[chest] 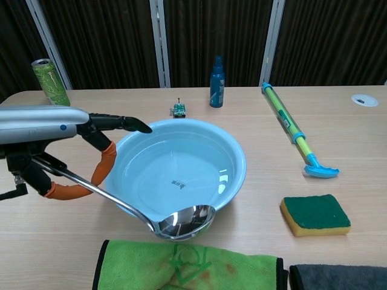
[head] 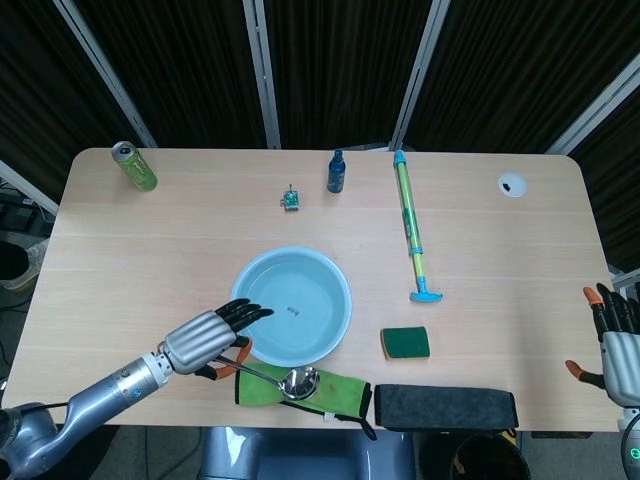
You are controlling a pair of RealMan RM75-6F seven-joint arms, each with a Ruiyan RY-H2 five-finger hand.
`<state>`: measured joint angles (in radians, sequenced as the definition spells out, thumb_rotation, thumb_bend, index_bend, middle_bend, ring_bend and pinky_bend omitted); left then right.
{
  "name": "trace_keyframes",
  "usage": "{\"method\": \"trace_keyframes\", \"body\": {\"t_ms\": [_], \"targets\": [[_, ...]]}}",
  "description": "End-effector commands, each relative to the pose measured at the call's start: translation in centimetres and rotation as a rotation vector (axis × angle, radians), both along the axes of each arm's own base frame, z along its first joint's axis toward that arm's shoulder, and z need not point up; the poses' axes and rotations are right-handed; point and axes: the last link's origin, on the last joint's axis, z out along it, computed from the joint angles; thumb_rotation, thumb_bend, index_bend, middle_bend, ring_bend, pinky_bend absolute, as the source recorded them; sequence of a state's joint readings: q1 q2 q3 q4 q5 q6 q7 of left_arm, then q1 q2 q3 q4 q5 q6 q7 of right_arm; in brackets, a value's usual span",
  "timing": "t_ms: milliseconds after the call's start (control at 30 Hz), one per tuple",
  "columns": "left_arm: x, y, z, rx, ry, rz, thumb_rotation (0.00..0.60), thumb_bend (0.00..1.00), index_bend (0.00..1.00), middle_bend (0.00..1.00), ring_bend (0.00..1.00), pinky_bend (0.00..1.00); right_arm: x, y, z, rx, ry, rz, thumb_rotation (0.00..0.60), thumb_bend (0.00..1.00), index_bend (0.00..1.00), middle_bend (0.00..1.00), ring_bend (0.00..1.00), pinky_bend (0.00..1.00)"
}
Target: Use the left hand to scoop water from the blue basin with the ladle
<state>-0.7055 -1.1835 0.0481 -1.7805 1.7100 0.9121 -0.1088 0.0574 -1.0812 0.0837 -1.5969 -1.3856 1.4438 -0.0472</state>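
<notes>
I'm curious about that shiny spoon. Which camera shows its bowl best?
The chest view: the ladle bowl appears large and close, in front of the blue basin. The head view shows it small, over the green cloth.

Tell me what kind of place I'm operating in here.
Likely a lab or test workcell: a bare wooden table backed by dark curtains, with unrelated props such as a blue basin and a sponge.

table (head: 150, 240): basin (head: 325, 290) | can (head: 133, 166); bottle (head: 337, 172); sponge (head: 405, 343); green cloth (head: 340, 392)
</notes>
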Motion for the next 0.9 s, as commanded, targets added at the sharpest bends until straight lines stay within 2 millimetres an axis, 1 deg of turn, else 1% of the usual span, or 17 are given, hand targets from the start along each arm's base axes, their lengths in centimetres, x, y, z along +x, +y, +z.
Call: {"method": "trace_keyframes", "body": {"t_ms": [33,267,500,800,900], "targets": [[0.9,1.1,0.7,0.045,0.031,-0.031,0.600,0.62,0.63,0.00,0.00,0.00,-0.1,0.0,0.1,-0.001,-0.001,-0.002,0.600,0.00,0.00,0.00,0.00,0.00],[1.0,2.9,1.3,0.094,0.081,-0.005,0.600,0.66,0.66,0.00,0.00,0.00,-0.2,-0.1,0.2,-0.004,-0.001,-0.008,0.600,0.00,0.00,0.00,0.00,0.00],[0.3,4.9,1.2,0.123,0.096,0.051,0.600,0.67,0.67,0.00,0.00,0.00,-0.3,-0.3,0.2,-0.004,0.003,-0.018,0.600,0.00,0.00,0.00,0.00,0.00],[0.0,6.8,-0.3,0.114,0.113,0.093,0.600,0.67,0.67,0.00,0.00,0.00,-0.4,-0.6,-0.1,0.001,0.013,-0.025,0.600,0.00,0.00,0.00,0.00,0.00],[0.4,7.4,-1.4,0.100,0.106,0.101,0.600,0.67,0.68,0.00,0.00,0.00,-0.4,-0.6,-0.3,0.009,0.019,-0.027,0.600,0.00,0.00,0.00,0.00,0.00]]}}
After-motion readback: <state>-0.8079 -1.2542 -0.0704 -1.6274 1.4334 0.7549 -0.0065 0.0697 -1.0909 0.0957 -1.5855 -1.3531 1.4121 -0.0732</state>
